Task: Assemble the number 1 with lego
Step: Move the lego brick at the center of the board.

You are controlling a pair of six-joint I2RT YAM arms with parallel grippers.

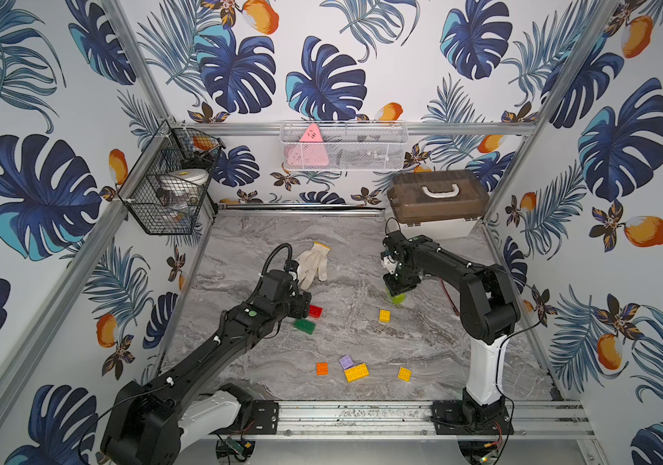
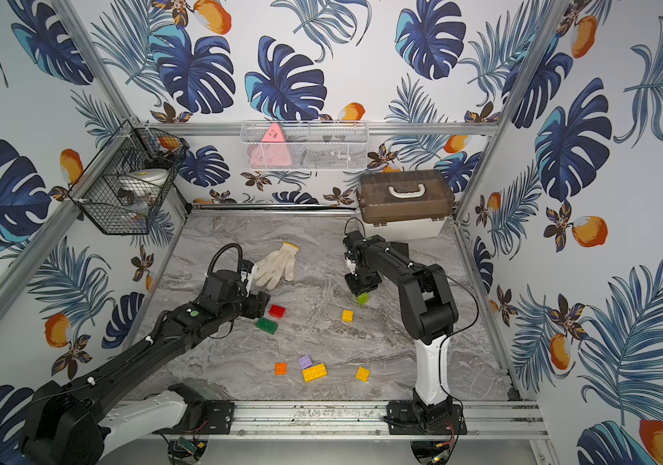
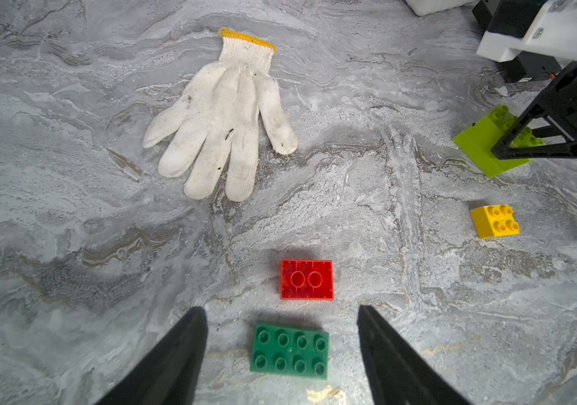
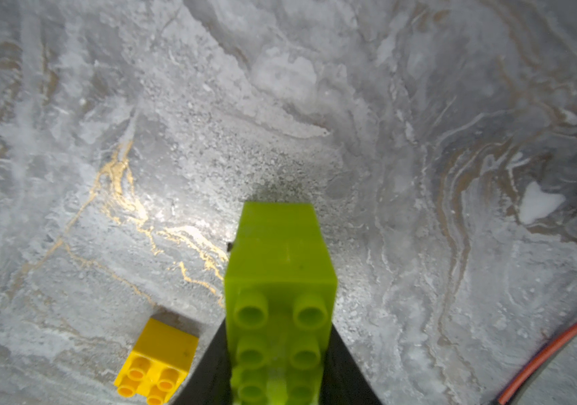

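My right gripper is shut on a lime green lego brick, studs facing the wrist camera; its lower end is at the tabletop in both top views. My left gripper hangs open over a dark green 2x4 brick that lies free between the fingers. Just beyond it lies a red brick, underside up. A yellow 2x2 sits near the lime brick. Orange, lilac, a yellow 2x4 and another yellow 2x2 lie nearer the front. The number 1 is out of view.
A white knitted glove lies behind the left gripper. A brown-lidded box stands at the back right corner. A black wire basket and a white mesh basket hang on the walls. A red cable trails by the right arm.
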